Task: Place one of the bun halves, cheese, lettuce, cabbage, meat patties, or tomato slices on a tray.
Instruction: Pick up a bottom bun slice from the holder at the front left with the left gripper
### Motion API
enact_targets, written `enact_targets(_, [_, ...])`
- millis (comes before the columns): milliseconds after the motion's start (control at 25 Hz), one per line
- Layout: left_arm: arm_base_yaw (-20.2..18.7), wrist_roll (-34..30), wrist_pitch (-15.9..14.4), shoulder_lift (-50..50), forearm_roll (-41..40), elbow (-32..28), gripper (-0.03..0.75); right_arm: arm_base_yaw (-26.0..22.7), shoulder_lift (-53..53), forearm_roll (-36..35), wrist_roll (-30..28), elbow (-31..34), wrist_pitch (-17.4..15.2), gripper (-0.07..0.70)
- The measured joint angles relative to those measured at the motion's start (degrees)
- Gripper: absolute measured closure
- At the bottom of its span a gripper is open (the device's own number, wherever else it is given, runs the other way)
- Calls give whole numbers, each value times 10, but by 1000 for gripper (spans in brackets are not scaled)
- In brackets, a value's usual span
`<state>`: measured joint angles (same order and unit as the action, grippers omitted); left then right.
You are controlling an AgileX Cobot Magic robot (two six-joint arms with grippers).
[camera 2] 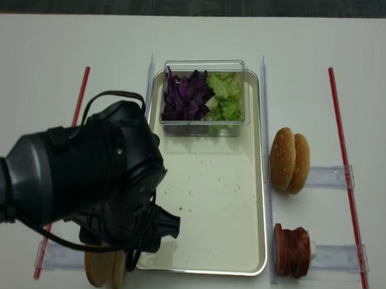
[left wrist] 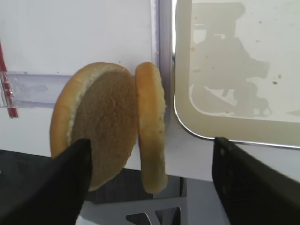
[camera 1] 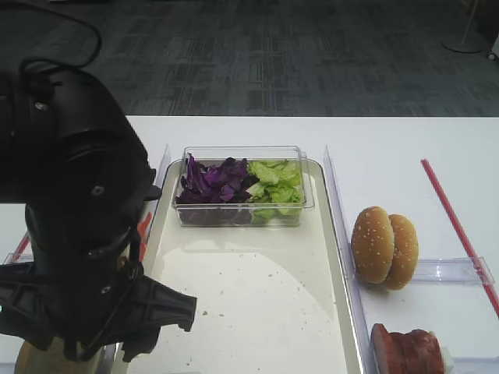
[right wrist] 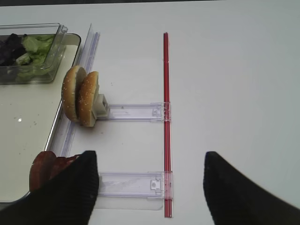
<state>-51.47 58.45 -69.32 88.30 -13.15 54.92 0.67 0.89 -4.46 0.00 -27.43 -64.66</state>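
Two plain bun halves [left wrist: 108, 122] stand on edge in a clear holder at the table's front left, just left of the cream tray [left wrist: 225, 126]. My left gripper [left wrist: 150, 183] is open, with the thinner half [left wrist: 151, 126] between its fingers and the wider half partly behind the left finger [left wrist: 56, 187]. From above, the left arm [camera 2: 94, 178] covers most of these buns [camera 2: 102, 269]. A clear box holds purple cabbage [camera 2: 185, 99] and lettuce [camera 2: 224, 97] at the back of the tray [camera 2: 209, 203]. My right gripper [right wrist: 150, 187] is open over a clear holder, holding nothing.
Two sesame bun halves [camera 2: 290, 160] stand in a holder right of the tray. A stack of red-brown slices [camera 2: 292, 251] stands in front of them. Red strips [camera 2: 344, 165] run along the right and left [camera 2: 79, 100] sides.
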Motion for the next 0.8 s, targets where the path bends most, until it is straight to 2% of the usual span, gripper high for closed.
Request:
enact_targets(480, [0, 0, 2, 33, 4, 0, 224, 0, 0, 0, 0, 0, 0, 126])
enact_targets(800, [0, 0, 4, 49, 5, 0, 291, 0, 0, 0, 0, 0, 0, 126])
